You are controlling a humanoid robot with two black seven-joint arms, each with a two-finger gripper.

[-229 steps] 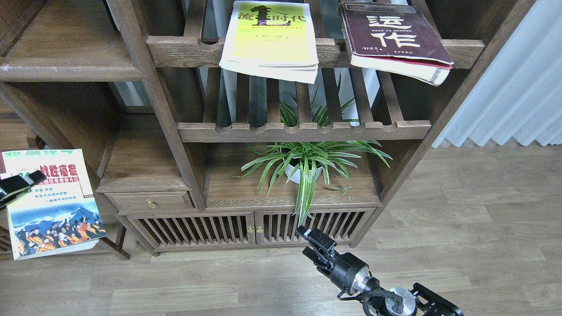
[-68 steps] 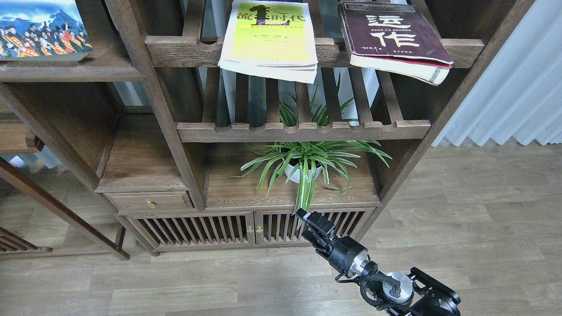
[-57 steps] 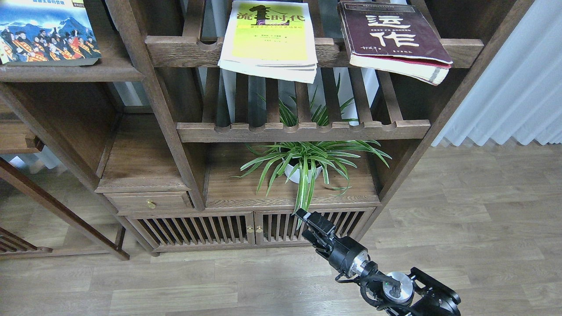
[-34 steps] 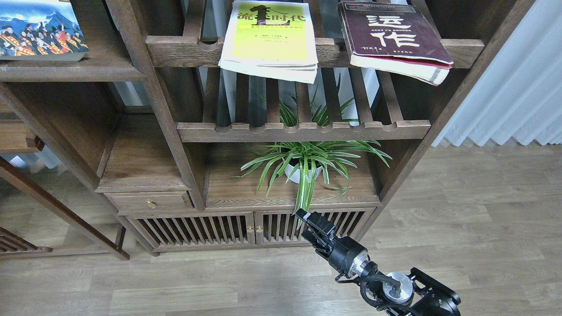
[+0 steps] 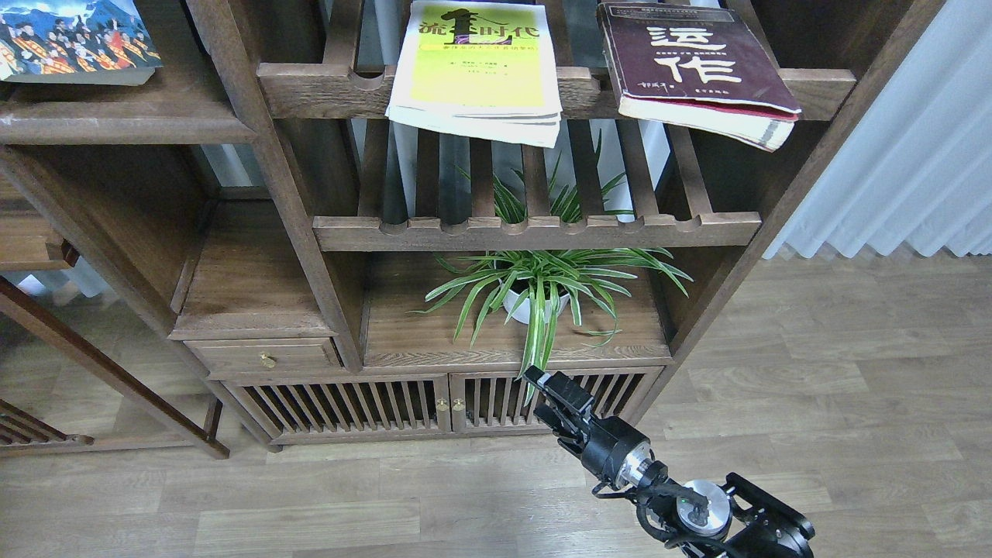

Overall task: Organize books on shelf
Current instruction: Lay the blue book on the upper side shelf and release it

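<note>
Head view: picture book [image 5: 77, 43] is held by the left hand at the plank shelf [image 5: 124, 124], upper left; yellow book [image 5: 477, 70] and maroon book [image 5: 697, 70] rest on the slatted rack [image 5: 325, 89]. Right hand [image 5: 554, 391] holds nothing; it is open, but how wide cannot be told.

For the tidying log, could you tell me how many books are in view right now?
3: the picture-cover book held at the solid plank shelf at top left, the yellow-green book and the maroon book on the upper slatted rack. Others may lie out of frame.
</note>
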